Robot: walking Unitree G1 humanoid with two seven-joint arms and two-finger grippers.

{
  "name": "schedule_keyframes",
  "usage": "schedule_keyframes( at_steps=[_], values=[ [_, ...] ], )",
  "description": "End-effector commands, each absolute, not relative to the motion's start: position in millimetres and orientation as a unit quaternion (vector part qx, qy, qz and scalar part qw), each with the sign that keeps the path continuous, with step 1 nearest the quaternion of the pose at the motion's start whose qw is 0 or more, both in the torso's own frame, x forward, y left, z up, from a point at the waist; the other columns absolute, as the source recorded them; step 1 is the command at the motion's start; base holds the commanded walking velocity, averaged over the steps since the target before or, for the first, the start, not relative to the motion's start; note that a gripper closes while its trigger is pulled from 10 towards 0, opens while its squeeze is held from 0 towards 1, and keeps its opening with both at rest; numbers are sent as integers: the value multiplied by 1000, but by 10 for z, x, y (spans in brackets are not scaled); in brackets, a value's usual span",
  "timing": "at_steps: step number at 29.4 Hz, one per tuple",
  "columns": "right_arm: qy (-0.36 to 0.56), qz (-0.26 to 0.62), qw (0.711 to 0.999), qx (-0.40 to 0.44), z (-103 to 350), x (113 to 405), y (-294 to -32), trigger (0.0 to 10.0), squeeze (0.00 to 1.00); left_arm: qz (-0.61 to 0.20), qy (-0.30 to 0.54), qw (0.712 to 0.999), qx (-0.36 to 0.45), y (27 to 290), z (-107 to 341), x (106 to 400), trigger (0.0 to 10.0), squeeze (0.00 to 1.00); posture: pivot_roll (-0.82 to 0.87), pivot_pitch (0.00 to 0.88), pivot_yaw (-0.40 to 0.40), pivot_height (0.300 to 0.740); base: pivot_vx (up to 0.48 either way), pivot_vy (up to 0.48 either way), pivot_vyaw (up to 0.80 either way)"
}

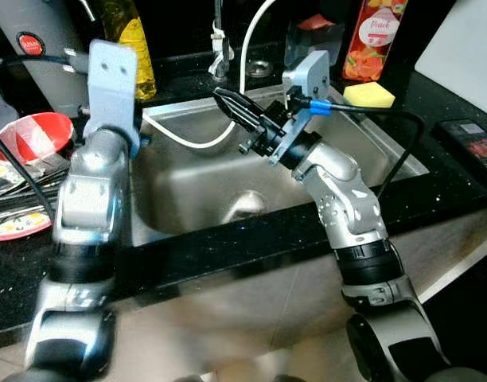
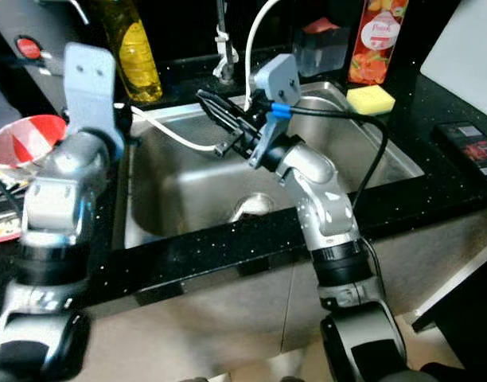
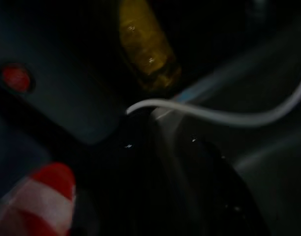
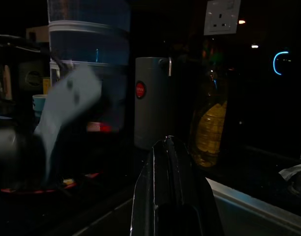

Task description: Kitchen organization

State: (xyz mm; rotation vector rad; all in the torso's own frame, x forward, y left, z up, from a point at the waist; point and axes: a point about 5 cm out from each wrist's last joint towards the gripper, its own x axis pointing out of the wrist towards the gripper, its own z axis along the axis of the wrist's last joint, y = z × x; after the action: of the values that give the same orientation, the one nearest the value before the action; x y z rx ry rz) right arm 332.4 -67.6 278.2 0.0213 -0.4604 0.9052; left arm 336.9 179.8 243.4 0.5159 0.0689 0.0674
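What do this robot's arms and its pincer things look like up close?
Both arms are rounded silver segments joined by black rings. The right gripper has two long, thin black fingers and a grey camera plate at the wrist, with a black cable clipped in blue. The left arm ends in a pale grey plate with two small holes.

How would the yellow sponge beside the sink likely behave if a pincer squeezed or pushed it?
The yellow sponge is a foam-like block, so it would probably compress and feel light. It lies flat on the black counter, so a push should slide it, not roll or tip it. Whether it is wet cannot be told.
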Motion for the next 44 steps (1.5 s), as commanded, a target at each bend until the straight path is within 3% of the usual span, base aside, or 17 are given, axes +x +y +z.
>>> schedule_keyframes(
  at_steps=[1, 2, 5, 6, 7, 11, 18, 19, 23, 24, 25, 26, 32, 39, 44],
  values=[
    [-220, 441, 870, 5, 2780, 3322, -620, 10000, 0, 14, 7, 946, 323, 1785, 2511, 3324, 10000, 0, 81, 0, 59, 740, 0, 0, 0],
    [-220, 441, 870, 5, 2780, 3322, -620, 10000, 0, 14, 7, 946, 323, 1785, 2511, 3324, 10000, 0, 81, 0, 59, 740, 0, 0, 0],
    [-220, 440, 870, 5, 2774, 3325, -621, 10000, 0, -31, 43, 881, 471, 1925, 2468, 3193, 10000, 0, 86, 0, 65, 740, 0, 0, 0],
    [-220, 440, 870, 5, 2774, 3325, -621, 10000, 0, -31, 43, 881, 471, 1925, 2468, 3193, 10000, 0, 86, 0, 65, 740, 0, 0, 0],
    [-220, 440, 871, 5, 2771, 3323, -622, 10000, 0, -37, 63, 863, 499, 1982, 2423, 3146, 10000, 0, 85, 0, 67, 740, 0, 0, 0],
    [-218, 438, 872, 7, 2747, 3318, -630, 10000, 0, -76, 77, 833, 543, 2022, 2273, 2999, 10000, 0, 92, 0, 68, 740, 0, 0, 0],
    [-214, 438, 873, 8, 2724, 3319, -622, 10000, 0, -92, 87, 814, 567, 1941, 2131, 2875, 10000, 0, 107, 0, 68, 740, 0, 0, 0],
    [-214, 439, 873, 9, 2722, 3320, -618, 10000, 0, -99, 87, 810, 571, 1916, 2119, 2859, 10000, 1000, 107, 0, 68, 740, 0, 0, 0],
    [-211, 443, 871, 10, 2705, 3322, -585, 10000, 0, -117, 90, 800, 581, 1816, 2090, 2836, 10000, 1000, 120, 0, 58, 740, 0, 0, 0],
    [-211, 444, 871, 10, 2704, 3322, -579, 10000, 0, -134, 97, 797, 581, 1780, 2062, 2810, 10000, 655, 120, 0, 57, 740, 0, 0, 0],
    [-211, 444, 871, 10, 2704, 3322, -579, 10000, 0, -134, 97, 797, 581, 1780, 2062, 2810, 10000, 655, 120, 0, 57, 740, 0, 0, 0],
    [-211, 444, 871, 10, 2705, 3323, -577, 10000, 0, -148, 102, 797, 577, 1752, 2034, 2779, 10000, 0, 121, 0, 58, 740, 0, 0, 0],
    [-210, 441, 873, 11, 2700, 3327, -589, 10000, 0, -174, 146, 786, 576, 1800, 1892, 2667, 10000, 0, 118, 0, 61, 740, 0, 0, 0],
    [-210, 439, 873, 13, 2692, 3329, -586, 10000, 0, -99, 167, 743, 641, 2099, 1921, 2769, 10000, 0, 122, 0, 62, 740, 0, 0, 0],
    [-210, 441, 873, 13, 2697, 3328, -576, 10000, 0, -68, 157, 728, 664, 2184, 1986, 2809, 10000, 0, 120, 0, 61, 740, 0, 0, 0]
  ],
)
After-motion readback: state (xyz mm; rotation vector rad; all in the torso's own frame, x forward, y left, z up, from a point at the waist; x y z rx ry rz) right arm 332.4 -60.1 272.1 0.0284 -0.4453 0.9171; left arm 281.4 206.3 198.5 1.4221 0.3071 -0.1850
